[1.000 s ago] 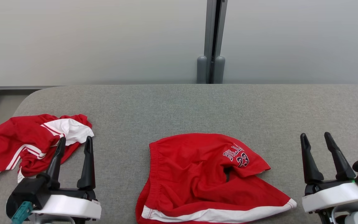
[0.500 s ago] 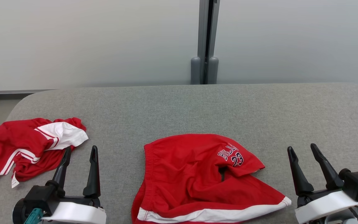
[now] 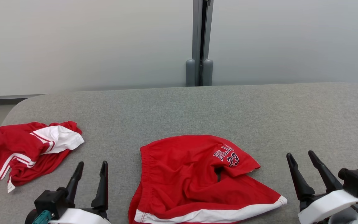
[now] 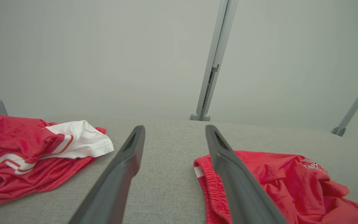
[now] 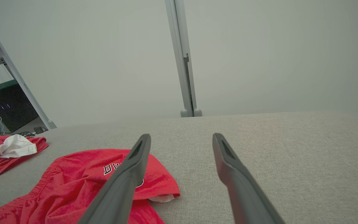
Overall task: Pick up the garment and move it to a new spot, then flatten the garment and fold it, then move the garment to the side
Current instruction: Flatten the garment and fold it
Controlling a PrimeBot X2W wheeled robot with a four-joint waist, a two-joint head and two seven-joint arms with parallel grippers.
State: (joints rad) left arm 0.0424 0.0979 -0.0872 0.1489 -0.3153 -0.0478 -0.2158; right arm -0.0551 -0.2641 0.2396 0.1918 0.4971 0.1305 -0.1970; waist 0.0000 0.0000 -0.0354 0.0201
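A red garment (image 3: 197, 180) with dark lettering, the number 23 and a white hem lies rumpled at the near middle of the grey padded table (image 3: 179, 109). It also shows in the left wrist view (image 4: 291, 180) and the right wrist view (image 5: 85, 177). A second garment (image 3: 20, 152), red and white, is crumpled at the table's left edge. My left gripper (image 3: 92, 163) stands open between the two, touching neither. My right gripper (image 3: 300, 153) is open to the right of the lettered garment, over bare table. Nothing sits between the left gripper's (image 4: 174, 127) or the right gripper's (image 5: 181, 135) fingers.
A pale wall with a grey vertical post (image 3: 199, 43) runs behind the table. The table's rounded left corner (image 3: 14, 109) drops to the floor. Bare grey surface stretches across the far half and the right side.
The camera has turned a little, shifting the whole picture left. Both grippers have drawn back toward the near edge, and the left one has moved right, away from the crumpled garment. Both stay open.
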